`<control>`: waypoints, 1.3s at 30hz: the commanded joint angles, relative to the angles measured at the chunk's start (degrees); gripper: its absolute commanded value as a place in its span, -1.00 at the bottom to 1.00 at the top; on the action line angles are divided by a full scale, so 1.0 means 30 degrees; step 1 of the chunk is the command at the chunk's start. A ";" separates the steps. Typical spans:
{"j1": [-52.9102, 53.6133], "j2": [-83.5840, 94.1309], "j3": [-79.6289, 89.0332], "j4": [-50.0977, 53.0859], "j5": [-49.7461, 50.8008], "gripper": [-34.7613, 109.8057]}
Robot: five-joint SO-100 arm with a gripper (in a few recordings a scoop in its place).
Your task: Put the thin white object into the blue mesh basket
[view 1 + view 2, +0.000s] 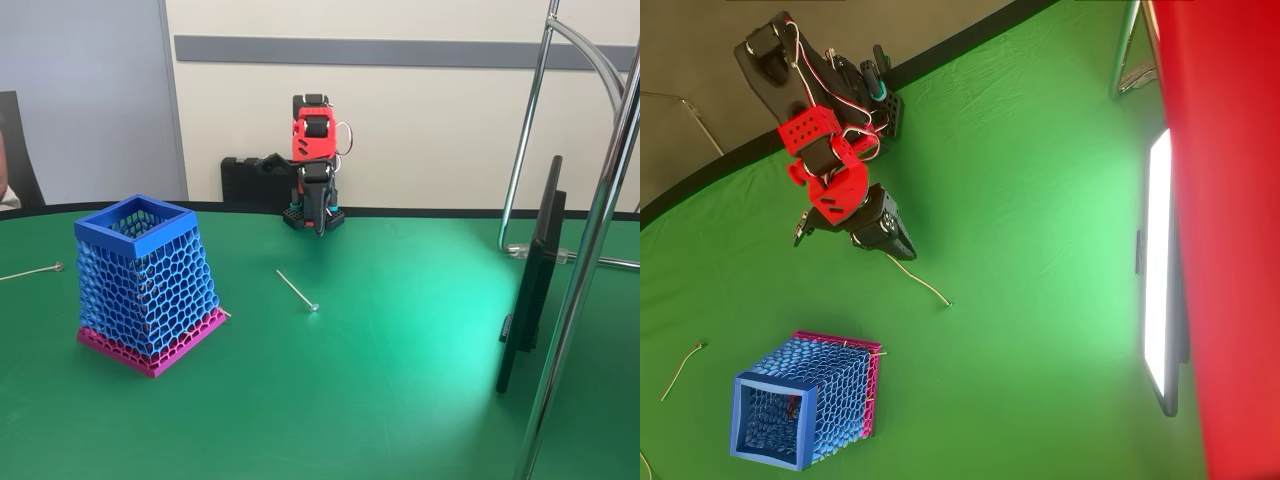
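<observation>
The thin white object [296, 289] [922, 281] lies flat on the green table, its small round head toward the front in the fixed view. The blue mesh basket [137, 218] [767, 416] stands upright on its magenta base, to the left of the stick in the fixed view. My red and black arm is folded at the back of the table. Its gripper [320, 228] [906, 250] points down and looks shut with nothing in it. In the overhead view the tip hovers just beside the stick's far end.
A second thin stick [30, 271] [682, 368] lies at the far left, beyond the basket. A chrome tube stand [590, 230] rises on the right side. A person's arm shows at the left edge [5, 190].
</observation>
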 commanded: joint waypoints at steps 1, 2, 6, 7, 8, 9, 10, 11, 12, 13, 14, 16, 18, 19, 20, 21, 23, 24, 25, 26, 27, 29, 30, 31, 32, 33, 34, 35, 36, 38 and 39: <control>0.0088 -0.2021 -0.2109 0.0176 0.0557 -0.51; 0.0176 -0.2842 -0.2695 0.0381 0.0762 -0.51; 0.0674 -0.5684 -0.4980 0.1318 0.1523 -0.51; 0.0820 -0.6270 -0.5449 0.1523 0.1846 -0.51; 0.0967 -0.6826 -0.5830 0.1670 0.2139 -0.51; 0.1084 -0.7324 -0.6123 0.1816 0.2432 -0.51; 0.1143 -0.7705 -0.6299 0.1846 0.2813 -0.51; 0.1230 -0.8057 -0.6328 0.1641 0.3164 -0.51; 0.1348 -0.8408 -0.6416 0.1494 0.3486 -0.51; 0.1494 -0.8789 -0.6533 0.1377 0.3867 -0.51; 0.1582 -0.9111 -0.6709 0.1377 0.4043 -0.51; 0.1670 -0.9668 -0.6973 0.1582 0.4307 -0.51; 0.1758 -1.0313 -0.7412 0.1934 0.4893 -0.51; 0.1758 -1.0664 -0.7734 0.2168 0.5273 -0.51; 0.1787 -1.1104 -0.8145 0.2490 0.5596 -0.51; 0.1787 -1.1543 -0.8613 0.2813 0.5859 -0.51; 0.1787 -1.2451 -0.9463 0.3223 0.6445 -0.51; 0.1816 -1.2891 -0.9844 0.3281 0.6738 -0.51; 0.1846 -1.3330 -1.0195 0.3281 0.7002 -0.51; 0.1875 -1.3770 -1.0576 0.3281 0.7207 -0.51; 0.1904 -1.4238 -1.0986 0.3281 0.7471 -0.51; 0.1904 -1.5059 -1.1748 0.3311 0.7822 -0.51; 0.1904 -1.5498 -1.2129 0.3311 0.8057 -0.51; 0.1904 -1.5908 -1.2568 0.3369 0.8203 -0.51; 0.1904 -1.6348 -1.2920 0.3369 0.8320 -0.51; 0.1904 -1.6758 -1.3301 0.3369 0.8467 -0.51; 0.1904 -1.7139 -1.3652 0.3398 0.8525 -0.51; 0.1875 -1.7490 -1.3975 0.3486 0.8584 -0.51; 0.1846 -1.7813 -1.4268 0.3516 0.8643 -0.50; 0.1758 -1.8252 -1.4678 0.3604 0.8936 -0.44; 0.1699 -1.8428 -1.4795 0.3604 0.9082 -0.43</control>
